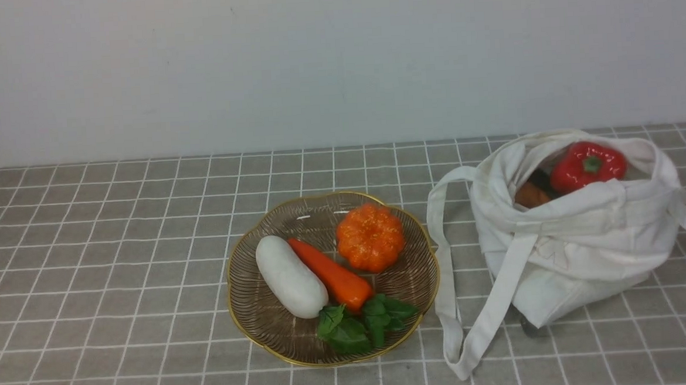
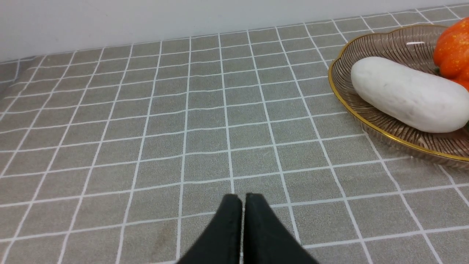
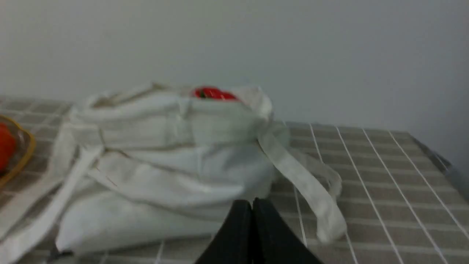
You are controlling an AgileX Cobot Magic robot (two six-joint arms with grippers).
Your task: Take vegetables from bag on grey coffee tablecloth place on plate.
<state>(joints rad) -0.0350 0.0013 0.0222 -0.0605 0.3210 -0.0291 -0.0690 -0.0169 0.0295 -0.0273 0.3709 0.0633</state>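
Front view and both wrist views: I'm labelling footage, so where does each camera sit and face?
Front: between the arms, facing forward over plate and bag; dark sliver, lower left corner.
Left wrist: facing cloth and plate; shut claw.
Right wrist: facing bag; shut claw.
Front and right wrist share the red pepper.

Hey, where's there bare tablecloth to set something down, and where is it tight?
The widest bare patch of tablecloth lies left of the plate. Another strip runs behind the plate, up to the wall. It's crowded between plate and bag, where a strap lies. On the plate, bare glass shows behind the white vegetable.
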